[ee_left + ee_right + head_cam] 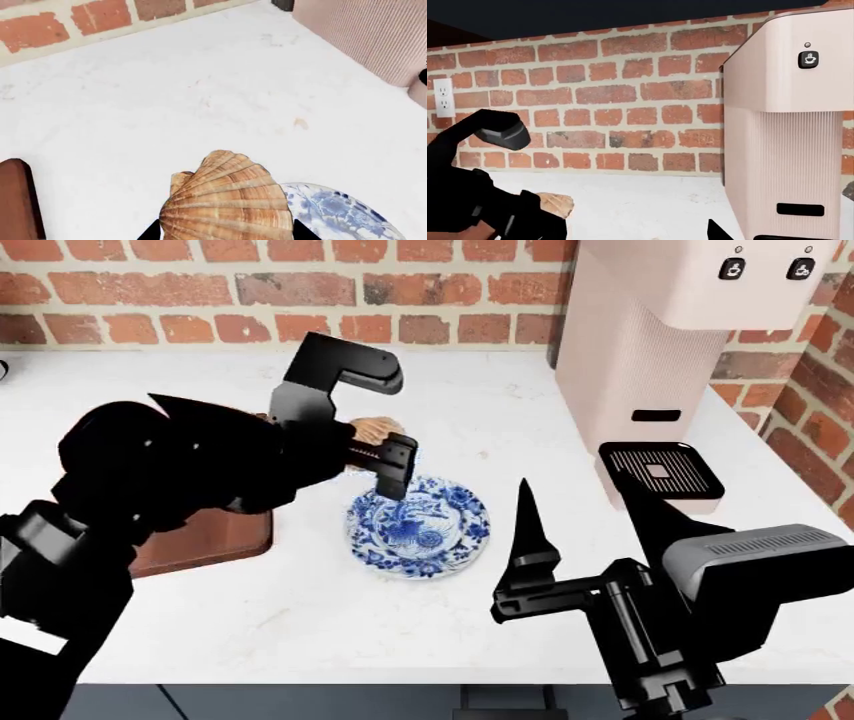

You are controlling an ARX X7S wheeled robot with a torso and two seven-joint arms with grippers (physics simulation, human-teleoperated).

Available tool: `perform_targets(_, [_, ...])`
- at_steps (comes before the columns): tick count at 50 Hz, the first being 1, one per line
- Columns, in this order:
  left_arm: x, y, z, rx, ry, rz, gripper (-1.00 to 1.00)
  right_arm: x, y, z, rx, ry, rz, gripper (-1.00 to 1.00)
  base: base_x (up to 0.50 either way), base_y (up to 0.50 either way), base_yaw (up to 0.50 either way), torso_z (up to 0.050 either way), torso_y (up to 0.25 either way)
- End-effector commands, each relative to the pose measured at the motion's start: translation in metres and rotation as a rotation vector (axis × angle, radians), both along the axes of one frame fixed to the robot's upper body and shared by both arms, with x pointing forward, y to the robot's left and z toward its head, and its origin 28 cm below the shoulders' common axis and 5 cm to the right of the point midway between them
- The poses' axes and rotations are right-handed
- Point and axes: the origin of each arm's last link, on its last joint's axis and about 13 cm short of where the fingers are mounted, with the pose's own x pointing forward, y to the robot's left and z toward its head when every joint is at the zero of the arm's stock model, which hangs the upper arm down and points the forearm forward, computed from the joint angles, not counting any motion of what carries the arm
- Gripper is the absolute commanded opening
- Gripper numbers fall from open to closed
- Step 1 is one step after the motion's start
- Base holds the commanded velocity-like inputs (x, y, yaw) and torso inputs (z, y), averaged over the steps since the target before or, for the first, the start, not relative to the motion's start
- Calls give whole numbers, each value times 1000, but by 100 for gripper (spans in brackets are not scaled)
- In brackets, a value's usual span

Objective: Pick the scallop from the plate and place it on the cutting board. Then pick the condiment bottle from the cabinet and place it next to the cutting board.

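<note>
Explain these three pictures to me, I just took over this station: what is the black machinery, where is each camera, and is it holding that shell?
The black shapes are a robot's two arms. The head view looks down from the robot's head onto a white counter. The other two come from cameras near each gripper. The left gripper is shut on the small tan-orange ribbed scallop, held above the counter beside the round blue-and-white floral plate, which now looks bare. The dark reddish-brown wooden cutting board lies under the left arm. The right gripper is open and holds nothing. A pale pink coffee machine stands by the brick wall.
</note>
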Motion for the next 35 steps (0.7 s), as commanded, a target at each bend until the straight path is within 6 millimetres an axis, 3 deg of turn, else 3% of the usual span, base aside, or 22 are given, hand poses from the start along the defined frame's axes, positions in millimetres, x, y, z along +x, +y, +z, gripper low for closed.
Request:
perform_targets(1, [8, 20, 23, -18, -114, 221, -100, 0, 0, 0, -2, 3, 1, 100, 0, 0, 0, 0, 0])
perform_targets(15, [19, 47, 25, 35, -175, 440, -100, 0, -1, 0, 0, 1, -3, 100, 0, 0, 0, 0, 0])
perform_targets(35, [29, 77, 1, 84, -139, 608, -100, 1, -1, -1, 5, 5, -5, 100, 0, 0, 0, 0, 0])
